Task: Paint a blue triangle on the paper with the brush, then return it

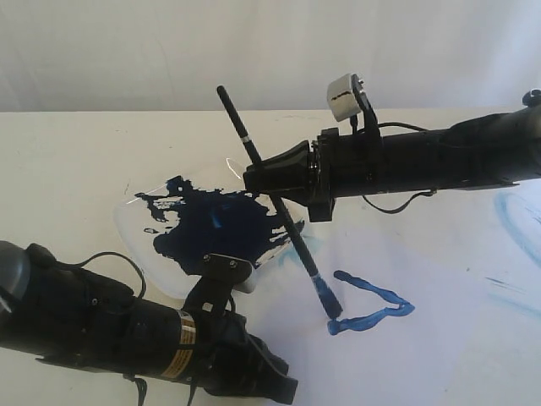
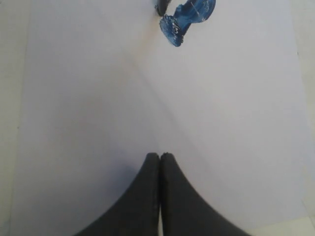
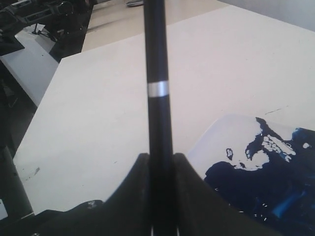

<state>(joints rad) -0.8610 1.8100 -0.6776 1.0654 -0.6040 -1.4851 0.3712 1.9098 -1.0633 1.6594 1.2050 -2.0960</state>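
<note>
My right gripper [image 1: 255, 179] [image 3: 160, 158] is shut on the brush [image 1: 292, 228], a long black handle [image 3: 157, 59] with a pale ring. The brush leans down to the right, its blue-stained tip [image 1: 331, 306] touching the paper [image 1: 423, 254]. The blue triangle [image 1: 382, 298] shows as thick glossy strokes bent into a sideways V, and the tip sits at the left end of the lower stroke. My left gripper [image 2: 160, 156] is shut and holds nothing. It hovers low over the pale lavender paper [image 2: 98, 98], with the near end of the blue strokes [image 2: 189, 14] ahead of it.
A clear plastic dish [image 1: 135, 211] [image 3: 216, 132] with a dark navy paint puddle [image 1: 220, 224] lies left of the paper, under the right gripper. A faint pale-blue smear [image 1: 516, 220] marks the far right. The left arm [image 1: 127, 326] lies along the table's front left.
</note>
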